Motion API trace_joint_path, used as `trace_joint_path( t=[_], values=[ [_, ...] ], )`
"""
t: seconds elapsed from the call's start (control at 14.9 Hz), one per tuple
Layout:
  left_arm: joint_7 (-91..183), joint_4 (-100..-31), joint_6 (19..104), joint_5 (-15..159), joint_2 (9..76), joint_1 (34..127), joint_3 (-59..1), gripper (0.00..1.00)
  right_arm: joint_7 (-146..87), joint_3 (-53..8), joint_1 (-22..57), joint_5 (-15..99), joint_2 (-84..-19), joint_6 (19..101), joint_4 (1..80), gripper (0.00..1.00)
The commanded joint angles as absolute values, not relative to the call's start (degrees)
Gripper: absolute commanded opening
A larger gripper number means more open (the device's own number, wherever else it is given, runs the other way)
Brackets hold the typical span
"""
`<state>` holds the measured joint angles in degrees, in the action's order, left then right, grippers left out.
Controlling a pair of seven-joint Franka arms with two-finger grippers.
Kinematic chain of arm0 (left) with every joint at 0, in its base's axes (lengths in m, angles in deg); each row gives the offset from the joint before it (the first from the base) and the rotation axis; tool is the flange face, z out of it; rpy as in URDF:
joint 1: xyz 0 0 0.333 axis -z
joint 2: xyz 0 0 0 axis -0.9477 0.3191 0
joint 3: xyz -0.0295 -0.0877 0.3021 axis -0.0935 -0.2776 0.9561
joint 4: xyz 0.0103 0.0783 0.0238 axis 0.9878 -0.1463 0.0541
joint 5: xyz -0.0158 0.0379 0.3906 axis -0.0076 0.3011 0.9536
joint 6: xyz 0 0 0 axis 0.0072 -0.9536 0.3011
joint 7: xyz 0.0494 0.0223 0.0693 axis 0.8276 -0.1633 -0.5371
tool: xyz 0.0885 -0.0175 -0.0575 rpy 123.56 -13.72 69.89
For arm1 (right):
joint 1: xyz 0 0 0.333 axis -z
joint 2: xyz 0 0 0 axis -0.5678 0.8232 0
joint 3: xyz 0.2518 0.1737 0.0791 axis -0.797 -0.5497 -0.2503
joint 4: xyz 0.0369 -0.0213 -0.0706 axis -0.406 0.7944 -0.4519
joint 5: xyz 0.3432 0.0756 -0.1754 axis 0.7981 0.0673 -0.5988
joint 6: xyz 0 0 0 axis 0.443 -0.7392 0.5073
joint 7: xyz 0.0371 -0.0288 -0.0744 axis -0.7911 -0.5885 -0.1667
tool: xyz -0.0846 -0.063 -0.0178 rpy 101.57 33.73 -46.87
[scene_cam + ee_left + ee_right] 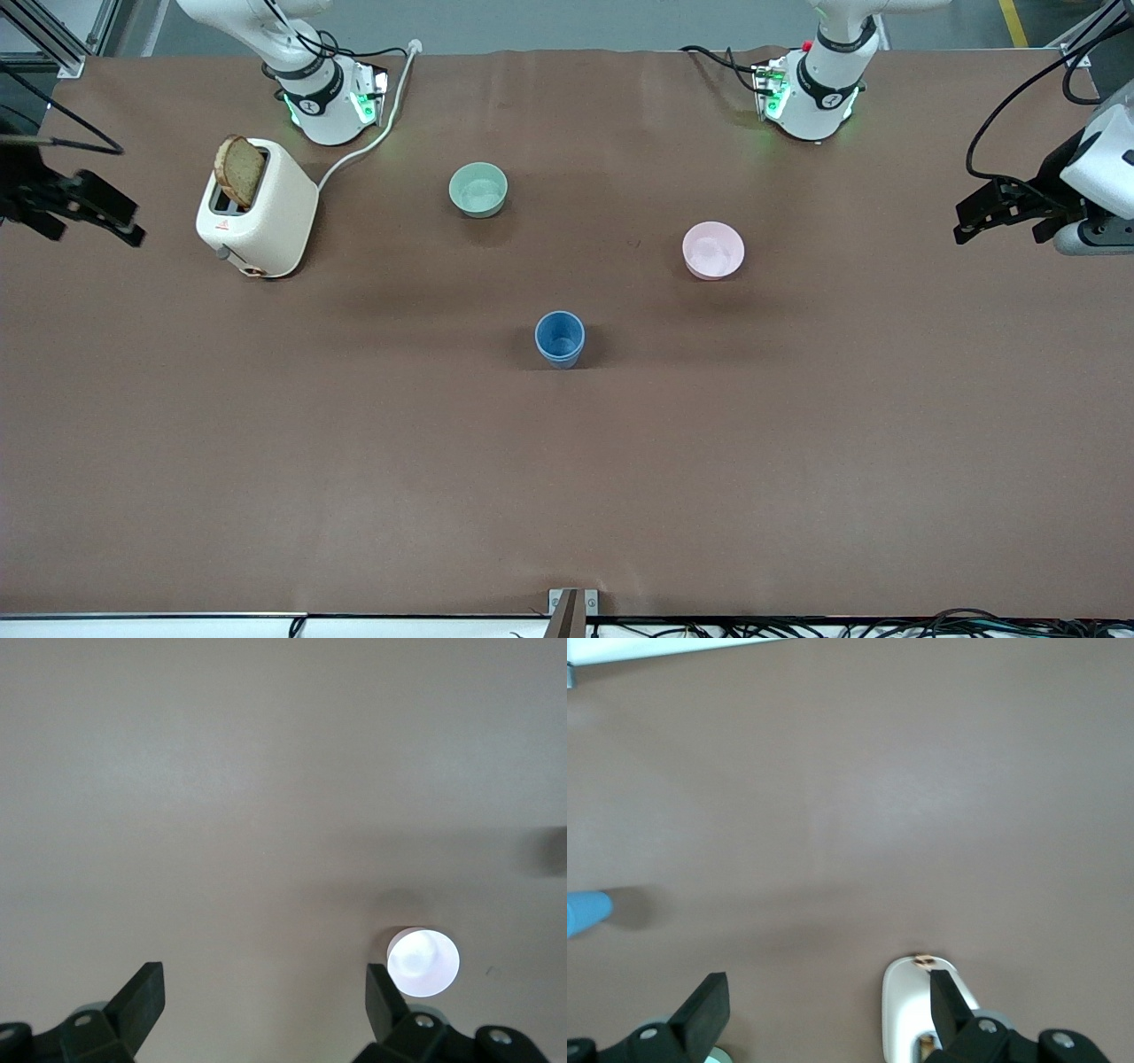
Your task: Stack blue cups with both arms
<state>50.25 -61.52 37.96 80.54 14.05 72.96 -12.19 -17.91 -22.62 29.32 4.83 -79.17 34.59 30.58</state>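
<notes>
One blue cup point(559, 338) stands upright in the middle of the table, nearer to the front camera than both bowls. I see no second blue cup apart from it, and I cannot tell whether one sits inside it. The cup also shows at the edge of the right wrist view point(585, 912). My right gripper point(133, 223) is open and empty, up over the right arm's end of the table beside the toaster. My left gripper point(961, 224) is open and empty, over the left arm's end of the table. Both are well away from the cup.
A white toaster point(266, 213) with a slice of bread point(239, 170) stands near the right arm's base; it also shows in the right wrist view point(908, 1010). A pale green bowl point(478, 190) and a pink bowl point(713, 250) stand farther from the front camera than the cup. The pink bowl also shows in the left wrist view point(423, 961).
</notes>
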Motion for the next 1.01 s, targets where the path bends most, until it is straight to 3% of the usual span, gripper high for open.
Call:
trace_joint_path(
  t=[0.0, 0.34, 0.6, 0.94],
  values=[
    [51.1, -57.7, 36.3, 80.7, 15.9, 72.9, -12.3, 1.0, -19.0, -23.7, 32.5, 3.6, -87.6, 34.7, 39.3, 1.0],
    [51.1, -56.7, 34.7, 82.8, 16.2, 73.5, -12.6, 1.0, -23.6, -23.7, 34.6, 3.4, -86.2, 31.7, 33.4, 1.0],
    [51.1, -56.6, 34.5, 83.8, 16.1, 73.8, -14.4, 1.0, -23.7, -23.8, 34.5, 3.6, -79.1, 28.9, 25.5, 1.0],
    [51.2, -56.6, 34.5, 83.0, 16.0, 73.5, -14.3, 1.0, -23.5, -23.8, 34.2, 4.3, -75.4, 30.3, 25.1, 1.0]
  ],
)
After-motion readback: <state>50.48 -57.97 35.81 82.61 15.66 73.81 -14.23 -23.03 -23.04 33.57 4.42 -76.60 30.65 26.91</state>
